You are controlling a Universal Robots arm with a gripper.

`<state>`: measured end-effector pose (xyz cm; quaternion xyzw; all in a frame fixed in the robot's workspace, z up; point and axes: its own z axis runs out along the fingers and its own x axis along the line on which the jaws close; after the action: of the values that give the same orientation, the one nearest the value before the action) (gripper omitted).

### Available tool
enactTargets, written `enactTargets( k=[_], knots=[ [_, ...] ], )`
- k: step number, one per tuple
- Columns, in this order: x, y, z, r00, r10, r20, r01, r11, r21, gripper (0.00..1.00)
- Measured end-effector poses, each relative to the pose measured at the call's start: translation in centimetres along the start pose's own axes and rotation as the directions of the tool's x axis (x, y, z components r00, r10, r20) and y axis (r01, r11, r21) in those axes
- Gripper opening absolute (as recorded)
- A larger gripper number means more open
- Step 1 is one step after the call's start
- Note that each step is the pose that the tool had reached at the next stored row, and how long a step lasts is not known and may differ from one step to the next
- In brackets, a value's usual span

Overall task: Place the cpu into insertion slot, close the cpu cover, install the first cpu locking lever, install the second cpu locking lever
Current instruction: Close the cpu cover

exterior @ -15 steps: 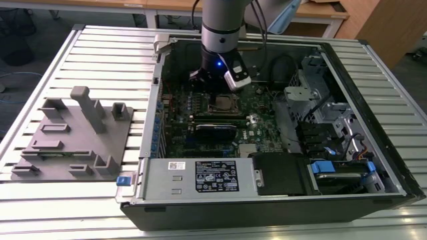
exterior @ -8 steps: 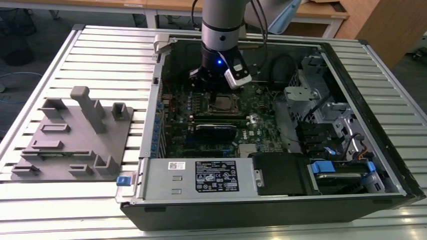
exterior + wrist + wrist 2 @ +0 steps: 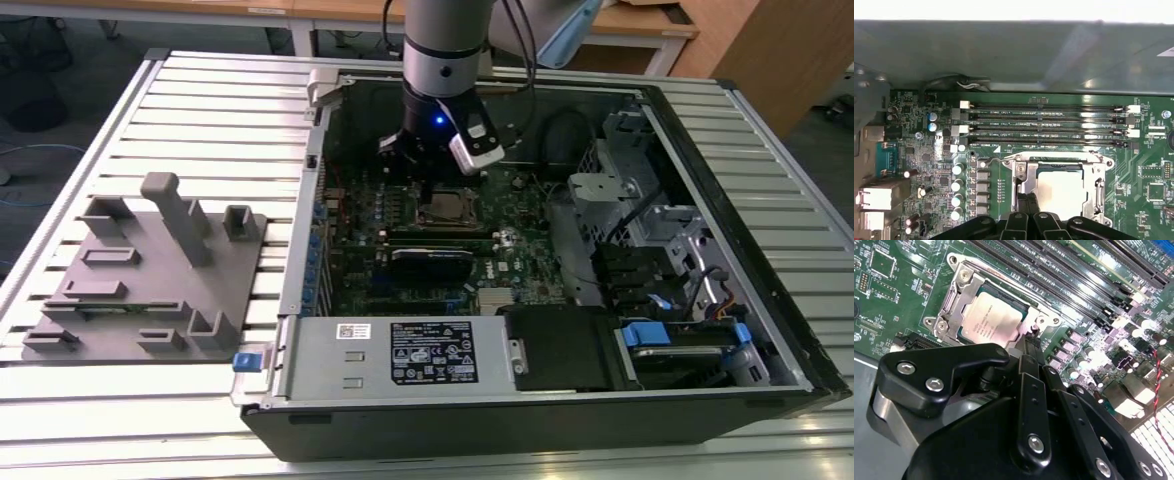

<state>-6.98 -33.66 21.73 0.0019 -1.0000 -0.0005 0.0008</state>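
Note:
The cpu [image 3: 988, 320] lies flat in the insertion slot [image 3: 1019, 297], its dull silver top showing. The cpu cover [image 3: 954, 310] rests down over it, framing the chip [image 3: 1061, 186] through its window [image 3: 1024, 175]. My gripper [image 3: 1028, 346] hangs just above one edge of the socket, black fingers [image 3: 1023, 204] pressed together, with nothing seen between them. In the exterior view the gripper [image 3: 430, 178] stands over the socket [image 3: 449, 211] inside the open computer case. How the locking levers stand I cannot tell.
Long black memory slots [image 3: 1049, 125] run beside the socket. The case wall [image 3: 1004, 55] rises just beyond them. A grey fixture block [image 3: 147, 270] sits on the slatted table at the exterior view's left. The power supply [image 3: 400, 352] and drive cage [image 3: 667, 260] crowd the case.

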Motion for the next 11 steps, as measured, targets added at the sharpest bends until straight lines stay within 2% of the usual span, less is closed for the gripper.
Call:
enactTargets(
  k=[9, 11],
  knots=[
    [-0.02, 0.00, -0.13, 1.0000, 0.000, 0.0000, 0.000, 1.0000, -0.0001, 0.11],
    [-0.19, 0.00, -0.14, 1.0000, 0.000, -0.0001, 0.000, 1.0000, 0.0001, 0.11]
  ],
)
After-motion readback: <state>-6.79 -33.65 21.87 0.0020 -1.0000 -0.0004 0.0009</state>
